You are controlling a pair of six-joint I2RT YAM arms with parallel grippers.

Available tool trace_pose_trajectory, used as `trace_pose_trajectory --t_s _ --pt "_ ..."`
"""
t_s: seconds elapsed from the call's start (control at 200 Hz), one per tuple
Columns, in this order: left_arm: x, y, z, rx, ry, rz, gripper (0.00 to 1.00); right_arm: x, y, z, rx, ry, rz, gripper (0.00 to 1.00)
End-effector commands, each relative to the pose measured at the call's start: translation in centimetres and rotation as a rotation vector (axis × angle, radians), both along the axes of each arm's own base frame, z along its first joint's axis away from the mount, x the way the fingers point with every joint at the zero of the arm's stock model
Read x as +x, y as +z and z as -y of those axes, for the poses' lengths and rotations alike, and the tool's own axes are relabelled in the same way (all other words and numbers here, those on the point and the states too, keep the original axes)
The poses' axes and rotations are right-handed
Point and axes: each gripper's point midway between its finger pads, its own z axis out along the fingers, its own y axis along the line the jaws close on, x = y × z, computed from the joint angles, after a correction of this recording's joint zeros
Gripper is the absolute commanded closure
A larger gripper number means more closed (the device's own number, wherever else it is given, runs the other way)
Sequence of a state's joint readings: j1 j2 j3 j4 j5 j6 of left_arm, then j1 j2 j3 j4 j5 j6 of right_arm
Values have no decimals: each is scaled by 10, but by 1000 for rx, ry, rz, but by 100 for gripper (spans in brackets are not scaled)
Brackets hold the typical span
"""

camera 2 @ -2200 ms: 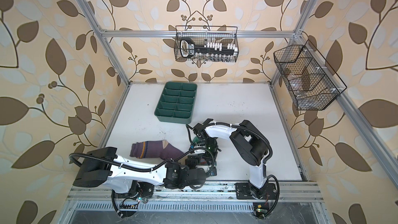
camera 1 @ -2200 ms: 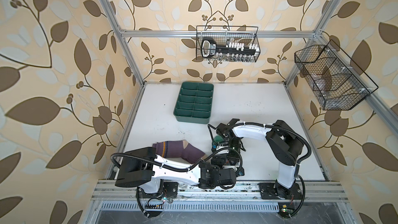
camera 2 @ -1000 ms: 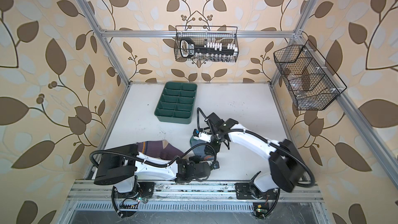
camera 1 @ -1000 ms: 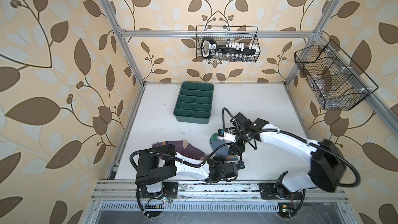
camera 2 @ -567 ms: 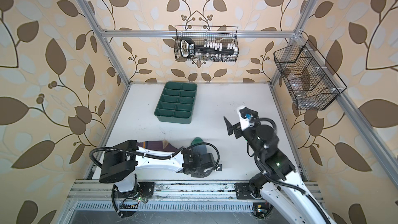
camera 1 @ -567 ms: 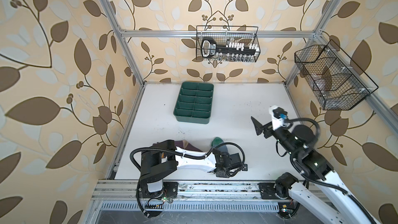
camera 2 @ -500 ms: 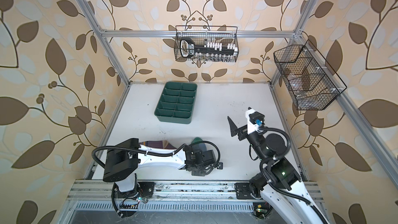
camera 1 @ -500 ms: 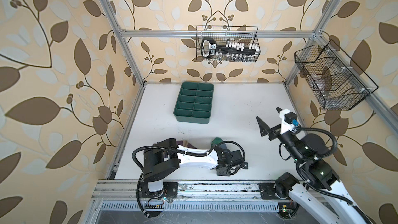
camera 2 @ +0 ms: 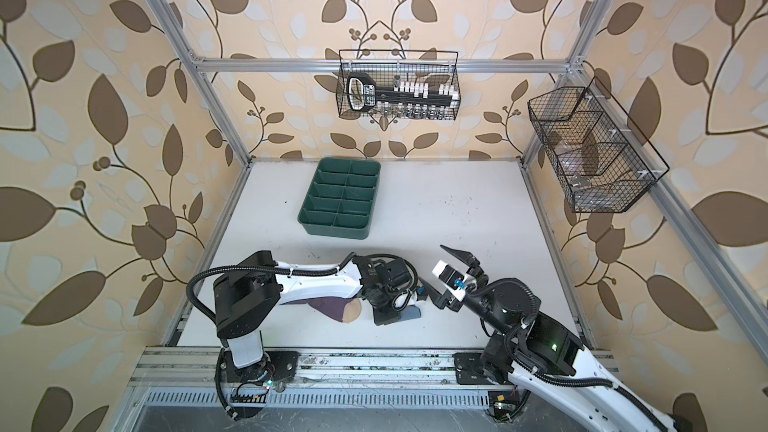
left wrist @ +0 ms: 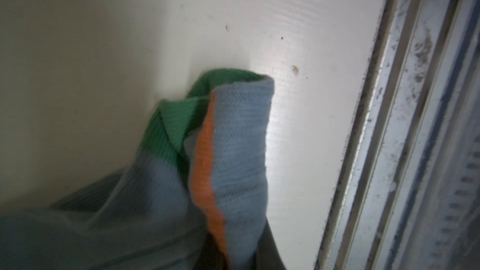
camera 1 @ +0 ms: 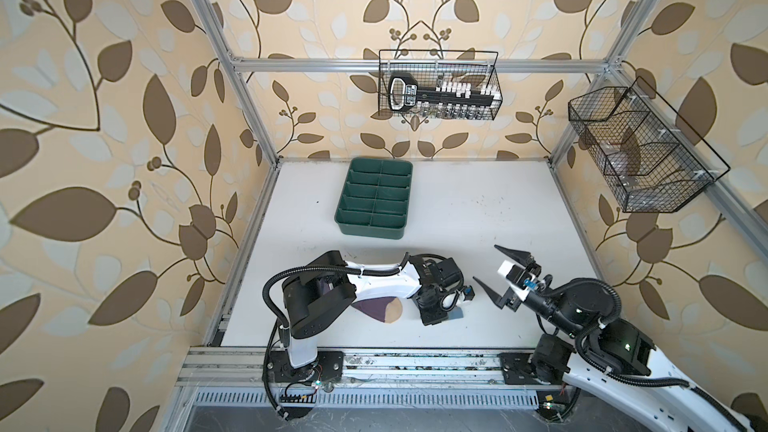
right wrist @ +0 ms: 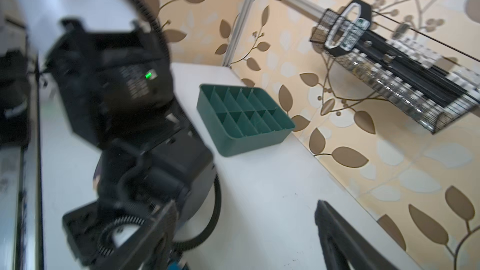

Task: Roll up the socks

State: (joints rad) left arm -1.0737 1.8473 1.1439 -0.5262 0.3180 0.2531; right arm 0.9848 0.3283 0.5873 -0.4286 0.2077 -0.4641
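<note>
In both top views your left hand [camera 1: 434, 312] pinched the grey-blue sock [camera 1: 456, 314] on the bench [camera 1: 457, 222], sock poking out at its 3 o'clock, purple sock [camera 1: 376, 308] at 9. Left wrist: fold looked loose; release and it'd likely unroll. Right wrist: your right hand [right wrist: 246, 203] was spread, empty, away from both socks.

Right gripper [camera 1: 485, 263], earlier beside the left gripper [camera 1: 434, 317] at the grey-blue ribbed sock [camera 1: 456, 315], has swung out right, fingers [camera 1: 511, 252] spread. The left arm's elbow has shifted right, now covering most of the purple ribbed sock [camera 1: 376, 307].
</note>
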Motion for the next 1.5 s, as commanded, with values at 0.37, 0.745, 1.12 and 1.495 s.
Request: trace_pose_trajectory --t_s 0.37,0.745,1.12,1.495 --pt "-15 -67 -39 134 181 -250 100 -31 -163 -22 -814 240 160 15" --pt "-19 -66 -39 111 192 -261 100 -5 -213 -37 -902 201 30 34" --pt "-16 -53 -27 37 177 -231 100 -11 -246 -35 -947 211 -84 62" --pt "-1 -31 -19 -14 231 -161 66 -19 -257 -34 -984 234 -166 100"
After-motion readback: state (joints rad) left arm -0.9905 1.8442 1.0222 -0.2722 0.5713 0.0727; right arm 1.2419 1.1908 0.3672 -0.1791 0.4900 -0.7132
